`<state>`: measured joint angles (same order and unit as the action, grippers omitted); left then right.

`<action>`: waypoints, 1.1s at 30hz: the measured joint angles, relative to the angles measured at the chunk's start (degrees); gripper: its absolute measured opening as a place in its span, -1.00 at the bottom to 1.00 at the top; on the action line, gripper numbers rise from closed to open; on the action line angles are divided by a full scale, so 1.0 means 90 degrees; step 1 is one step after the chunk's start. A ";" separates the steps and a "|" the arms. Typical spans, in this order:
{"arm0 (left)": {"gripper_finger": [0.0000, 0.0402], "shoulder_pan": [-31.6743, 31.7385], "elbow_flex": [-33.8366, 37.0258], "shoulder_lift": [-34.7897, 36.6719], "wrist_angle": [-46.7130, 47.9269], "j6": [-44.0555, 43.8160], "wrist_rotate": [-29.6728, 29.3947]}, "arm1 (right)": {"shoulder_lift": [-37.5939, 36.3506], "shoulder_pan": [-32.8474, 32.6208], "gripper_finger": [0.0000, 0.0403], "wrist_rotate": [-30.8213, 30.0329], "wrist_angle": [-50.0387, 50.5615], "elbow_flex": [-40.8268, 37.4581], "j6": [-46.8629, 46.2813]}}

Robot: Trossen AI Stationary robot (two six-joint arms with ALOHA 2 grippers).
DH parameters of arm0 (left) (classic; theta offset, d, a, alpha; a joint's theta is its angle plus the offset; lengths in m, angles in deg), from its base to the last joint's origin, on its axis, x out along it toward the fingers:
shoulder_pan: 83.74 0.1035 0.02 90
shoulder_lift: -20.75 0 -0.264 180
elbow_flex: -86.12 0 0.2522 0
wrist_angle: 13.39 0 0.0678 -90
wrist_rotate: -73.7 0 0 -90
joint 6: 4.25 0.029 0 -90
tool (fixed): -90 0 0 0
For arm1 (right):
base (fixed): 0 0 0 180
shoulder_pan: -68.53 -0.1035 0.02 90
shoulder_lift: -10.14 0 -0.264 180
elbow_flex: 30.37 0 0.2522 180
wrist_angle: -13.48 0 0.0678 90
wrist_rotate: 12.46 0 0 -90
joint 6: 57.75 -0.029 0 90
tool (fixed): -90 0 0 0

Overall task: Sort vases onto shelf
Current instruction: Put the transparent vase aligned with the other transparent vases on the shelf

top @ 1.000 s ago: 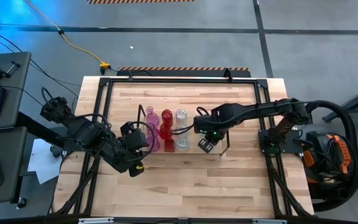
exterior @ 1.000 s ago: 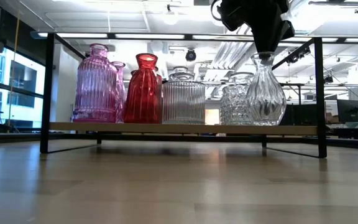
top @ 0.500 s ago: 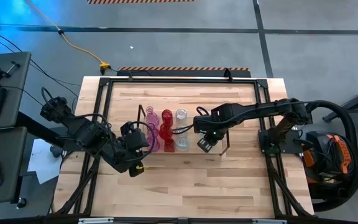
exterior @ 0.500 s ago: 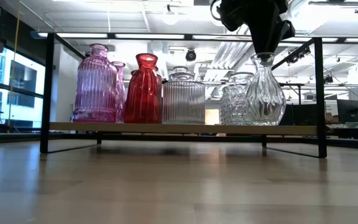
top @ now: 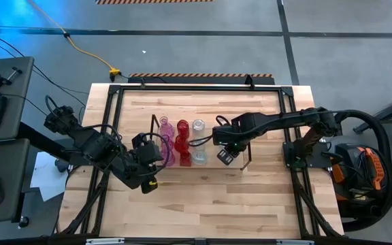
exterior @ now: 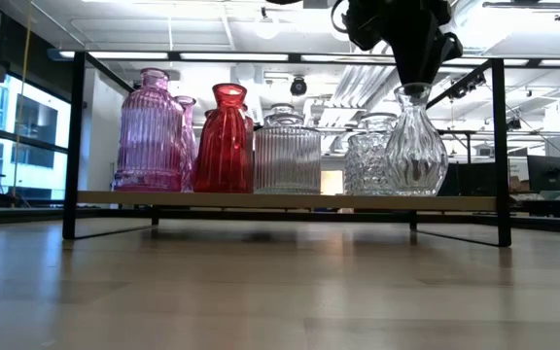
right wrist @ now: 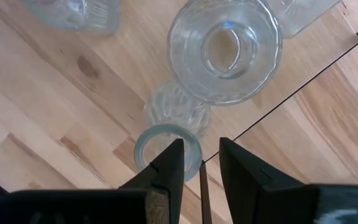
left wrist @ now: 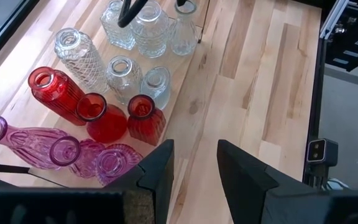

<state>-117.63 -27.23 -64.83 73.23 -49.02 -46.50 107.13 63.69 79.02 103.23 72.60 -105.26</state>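
Observation:
The shelf (exterior: pixel 212 199) carries several vases standing on their bases: pink (exterior: pixel 149 131), red (exterior: pixel 224 141) and clear ones (exterior: pixel 287 151). At its right end stands a clear narrow-necked vase (exterior: pixel 414 146). My right gripper (right wrist: pixel 201 165) hangs straight above that vase, pointing down, open. One finger is over the vase's mouth and the other is outside its rim. My left gripper (left wrist: pixel 194 171) is open with nothing between its fingers. It hovers off the shelf's left near corner (top: pixel 148 182) and looks down on the vases (left wrist: pixel 104 118). My right gripper stands astride the clear vase's rim (right wrist: pixel 194 163), coming from above. A gap shows on the outer side of the rim wall. Whether the inner finger (right wrist: pixel 169 165) touches the glass, I cannot tell. The vase stands upright on the shelf board.
The shelf's dark wire end frame (right wrist: pixel 278 99) runs close beside the clear vase. A wider clear vase (right wrist: pixel 225 46) stands right behind it. Black rails (top: pixel 114 92) border the table. Bare wood lies toward the near edge (top: pixel 203 204).

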 joint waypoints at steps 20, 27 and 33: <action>-0.43 0.0000 0.0000 -0.0002 0.0008 0.0107 -0.0009 | -0.0298 -0.0287 -0.59 0.0043 -0.0616 0.0002 -0.0479; -0.43 0.0000 0.0000 -0.0002 0.0007 0.0107 -0.0068 | -0.0126 -0.0483 -0.59 0.0010 -0.0804 -0.0001 -0.0580; -0.43 0.0000 0.0000 0.0000 -0.0006 0.0104 -0.0064 | -0.0089 -0.0459 -0.59 -0.0208 -0.0605 -0.0001 -0.0670</action>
<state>-117.63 -27.23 -64.83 73.17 -48.08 -47.08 106.33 59.55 77.14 97.79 72.60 -111.29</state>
